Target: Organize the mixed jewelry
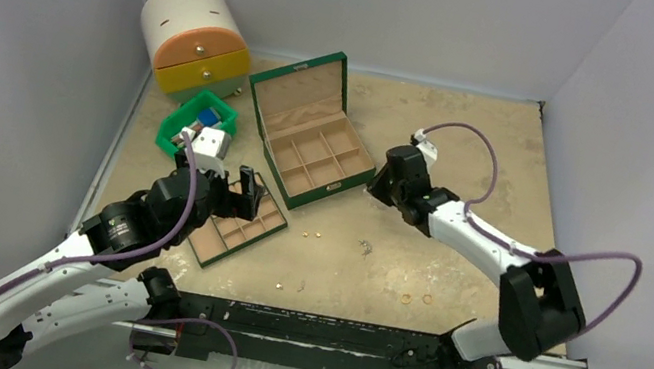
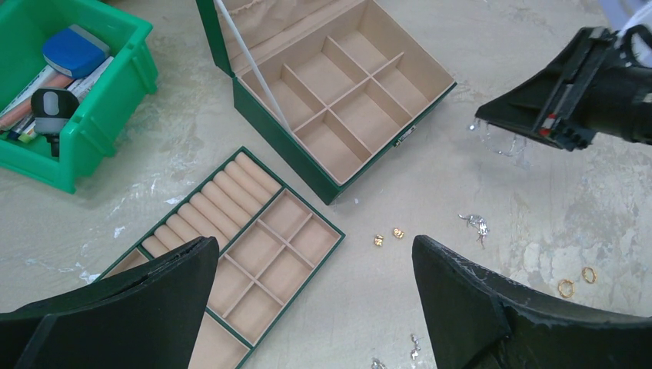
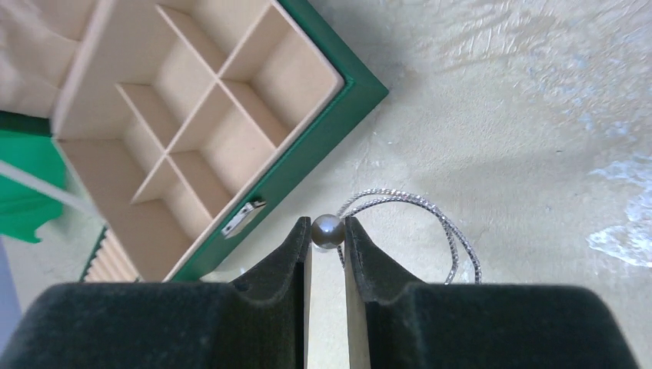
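While the left gripper [image 2: 314, 254] hangs wide open and empty, the right gripper [image 3: 327, 227] pinches a grey bead [image 3: 326, 234]. Its silver chain [image 3: 455, 240] loops beside the green box [image 3: 307, 151], toward the middle of the table [image 1: 479, 161].

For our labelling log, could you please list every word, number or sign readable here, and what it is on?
No text can be read.
Red-and-white mark on the right gripper: too small to read.
Items in the bin: any print is blurred.
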{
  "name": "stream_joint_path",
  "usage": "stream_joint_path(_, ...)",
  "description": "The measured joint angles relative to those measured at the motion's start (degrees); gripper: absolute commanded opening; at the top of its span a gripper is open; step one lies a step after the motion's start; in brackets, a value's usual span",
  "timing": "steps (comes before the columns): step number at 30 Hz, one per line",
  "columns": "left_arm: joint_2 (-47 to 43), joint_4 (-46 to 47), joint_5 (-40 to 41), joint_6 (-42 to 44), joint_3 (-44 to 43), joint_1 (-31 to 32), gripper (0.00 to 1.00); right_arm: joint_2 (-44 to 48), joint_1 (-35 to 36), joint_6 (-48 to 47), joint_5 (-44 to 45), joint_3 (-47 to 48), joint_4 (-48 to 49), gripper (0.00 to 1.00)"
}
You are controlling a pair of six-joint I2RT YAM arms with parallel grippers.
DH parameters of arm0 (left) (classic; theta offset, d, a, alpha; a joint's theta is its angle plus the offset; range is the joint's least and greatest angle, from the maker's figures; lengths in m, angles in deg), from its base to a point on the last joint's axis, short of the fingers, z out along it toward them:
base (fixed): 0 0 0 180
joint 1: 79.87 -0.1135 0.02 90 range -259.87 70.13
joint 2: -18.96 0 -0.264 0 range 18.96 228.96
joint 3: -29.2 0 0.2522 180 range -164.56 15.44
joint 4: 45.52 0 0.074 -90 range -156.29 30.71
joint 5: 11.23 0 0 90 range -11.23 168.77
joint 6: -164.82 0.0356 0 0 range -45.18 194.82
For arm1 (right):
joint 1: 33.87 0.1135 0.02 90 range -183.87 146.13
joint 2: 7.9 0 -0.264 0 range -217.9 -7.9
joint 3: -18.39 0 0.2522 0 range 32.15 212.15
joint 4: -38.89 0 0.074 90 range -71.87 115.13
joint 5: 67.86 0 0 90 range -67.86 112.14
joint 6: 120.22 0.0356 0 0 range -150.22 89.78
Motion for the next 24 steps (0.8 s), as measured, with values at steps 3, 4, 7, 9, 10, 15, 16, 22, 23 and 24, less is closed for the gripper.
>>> stream_joint_path(3,0.00,0.02,0.02,0.00,0.00,0.00,0.97,4.42,0.00,-1.53,0.17,0.02,-1.70,0.00)
stream_joint_path(4,0.00,0.02,0.00,0.00,0.00,0.00,0.97,5.51,0.00,-2.32,0.13,0.07,-2.16,0.00)
stream_joint_path(7,0.00,0.02,0.00,0.00,0.00,0.00,0.98,7.32,0.00,-4.76,-0.17,1.01,-3.08,0.00)
stream_joint_path(9,0.00,0.02,0.00,0.00,0.00,0.00,0.98,7.50,0.00,-6.88,-0.92,3.08,-4.07,0.00)
stream_joint_path(10,-0.02,0.02,-0.02,0.00,0.00,0.00,0.98,7.37,0.00,-8.11,-1.49,4.55,-4.57,0.00)
stream_joint_path(15,-0.11,0.00,-0.02,0.00,0.00,0.00,0.98,4.11,0.02,-14.03,-3.65,14.80,-5.99,0.00)
stream_joint_path(16,-0.15,0.00,-0.02,0.00,0.00,0.00,0.97,2.84,0.02,-15.21,-4.46,17.20,-6.10,0.00)
stream_joint_path(22,-0.42,0.00,0.00,0.00,0.00,0.00,0.97,-6.27,0.02,-20.70,-9.97,27.80,-7.32,0.00)
stream_joint_path(23,-0.42,0.00,0.00,0.00,0.00,0.00,0.97,-8.09,0.02,-21.29,-10.97,29.14,-7.69,0.00)
stream_joint_path(24,-0.44,0.00,0.00,0.00,0.00,0.00,0.98,-10.34,0.02,-21.88,-12.24,30.60,-8.20,0.00)
